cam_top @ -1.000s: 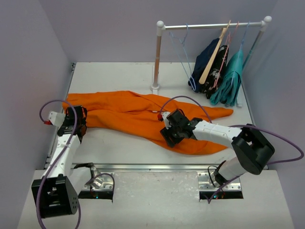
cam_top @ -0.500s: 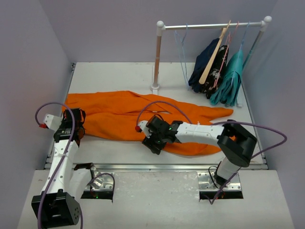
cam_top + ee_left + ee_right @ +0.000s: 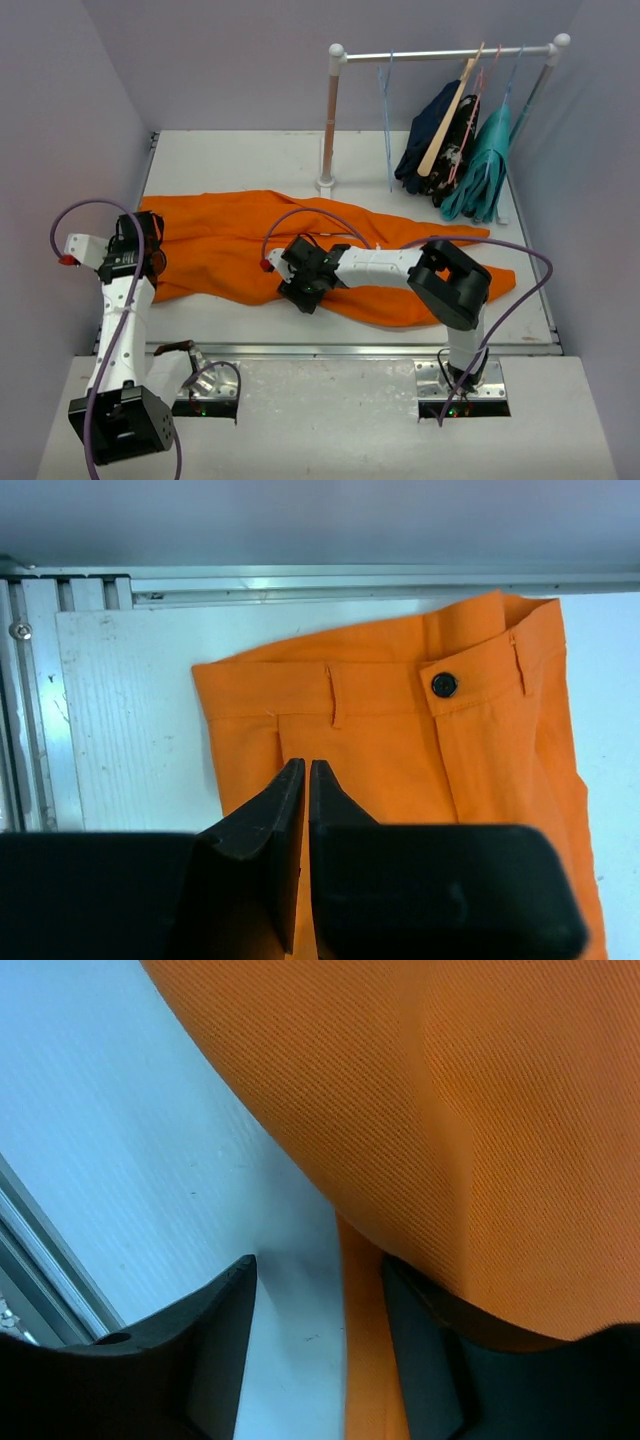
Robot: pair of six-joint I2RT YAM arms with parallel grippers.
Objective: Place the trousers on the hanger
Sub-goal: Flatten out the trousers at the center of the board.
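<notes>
Item under inspection: the large bright orange cloth trousers are lying flat and lengthwise across the white table. The waistband is pointing at the table's left edge and the leg ends are reaching toward the right.

In the left wrist view a strip of bare table is showing between the waistband and the aluminium edge rail. The black waist button is facing up. Along the near side, a narrow band of bare surface is running between the trousers' edge and the front rail. On the far side, open table is lying between the cloth and the back wall, left of the rack post.

The left gripper is hanging over the waist end with its fingers pressed together. I cannot tell whether any cloth is caught between them.

The right gripper is sitting at the near edge of the trousers, mid-length. Its jaws are standing partly apart, straddling a fold edge of orange cloth with bare table beside it. One finger is partly covered by the fabric.

The thin pale blue wire hanger is hanging by its hook from the white clothes rack, well apart from the trousers. It is hanging between the post and a dark navy garment. Further right, a tan wooden hanger and a teal garment are crowding the rail.
</notes>
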